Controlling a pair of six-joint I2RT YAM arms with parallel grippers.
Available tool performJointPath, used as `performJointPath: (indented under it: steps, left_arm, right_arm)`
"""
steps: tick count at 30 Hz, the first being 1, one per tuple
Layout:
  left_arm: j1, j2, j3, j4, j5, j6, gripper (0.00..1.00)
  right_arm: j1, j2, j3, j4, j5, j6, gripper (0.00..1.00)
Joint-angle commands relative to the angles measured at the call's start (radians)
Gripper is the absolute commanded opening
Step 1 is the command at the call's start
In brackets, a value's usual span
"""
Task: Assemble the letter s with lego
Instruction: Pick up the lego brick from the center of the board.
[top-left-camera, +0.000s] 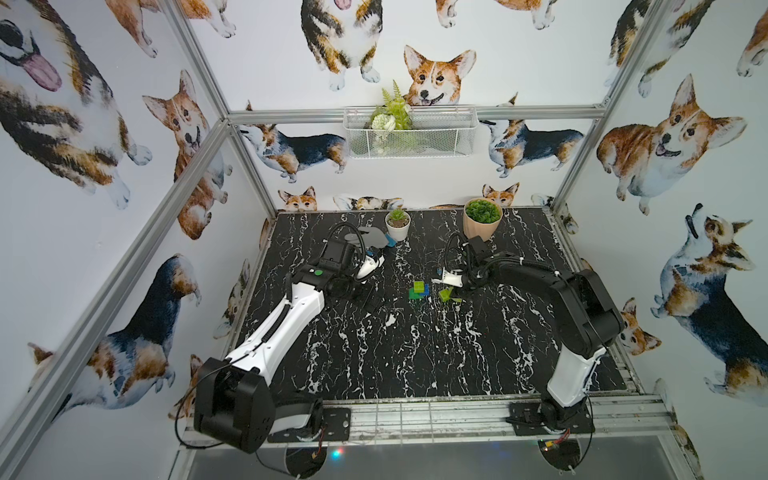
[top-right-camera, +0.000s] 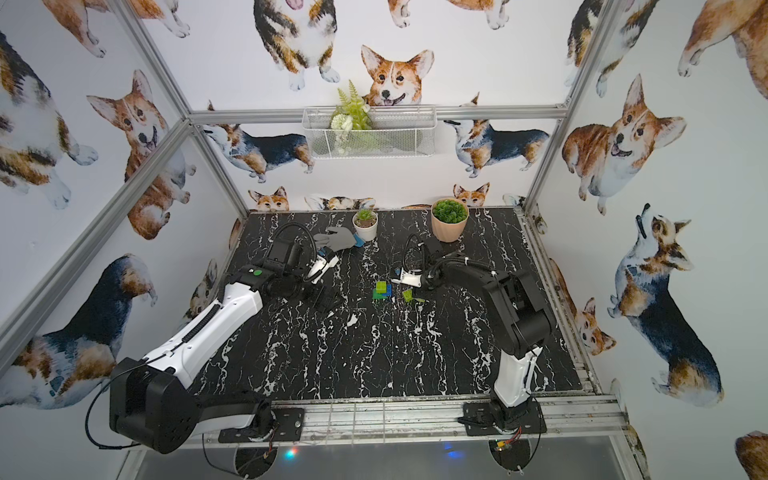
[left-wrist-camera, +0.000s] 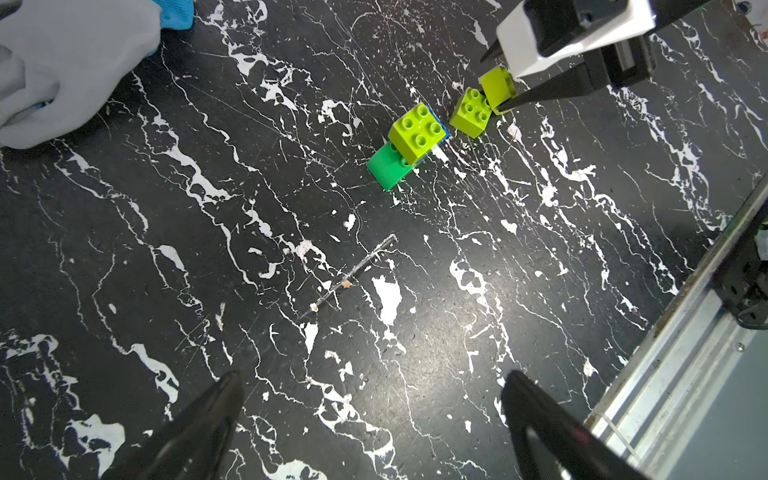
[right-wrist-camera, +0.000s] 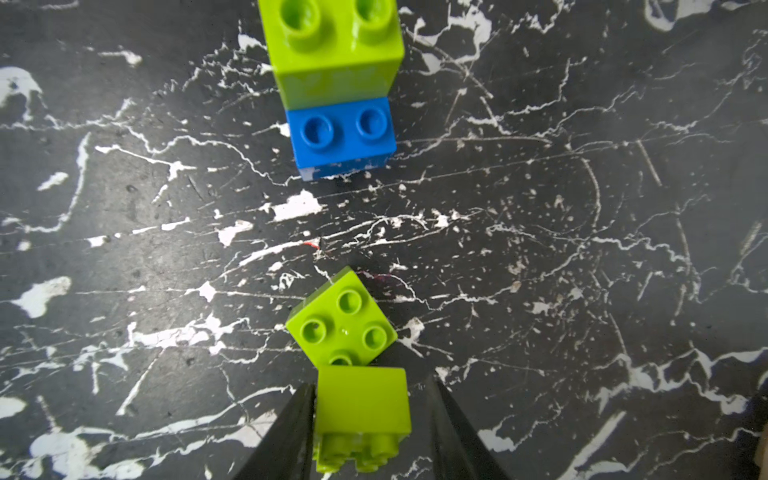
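Tipped brick (right-wrist-camera: 361, 403) | abuts upright brick (right-wrist-camera: 343, 322) | right end effector (right-wrist-camera: 370, 382) parted | left end effector (left-wrist-camera: 374, 376) parted

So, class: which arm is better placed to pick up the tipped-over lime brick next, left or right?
Right. The right pincer straddles the tipped lime brick, jaws either side. The left pincer hangs open, far from every brick, near the grey glove.
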Motion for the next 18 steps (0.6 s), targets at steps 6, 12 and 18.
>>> performJointPath:
  steps: [6,12,18]
  left_arm:
    - [0.000,0.007,0.010,-0.013,0.003,0.019,1.00]
    - [-0.002,0.014,0.014,-0.014,0.005,0.018,1.00]
    - [-0.002,0.012,0.014,-0.019,0.002,0.022,1.00]
  right_arm:
    - [-0.010,0.002,0.016,-0.030,-0.010,0.031,0.46]
    - [-0.010,0.010,0.009,-0.038,0.011,0.033,0.46]
    - [-0.011,0.016,0.010,-0.044,0.007,0.034,0.44]
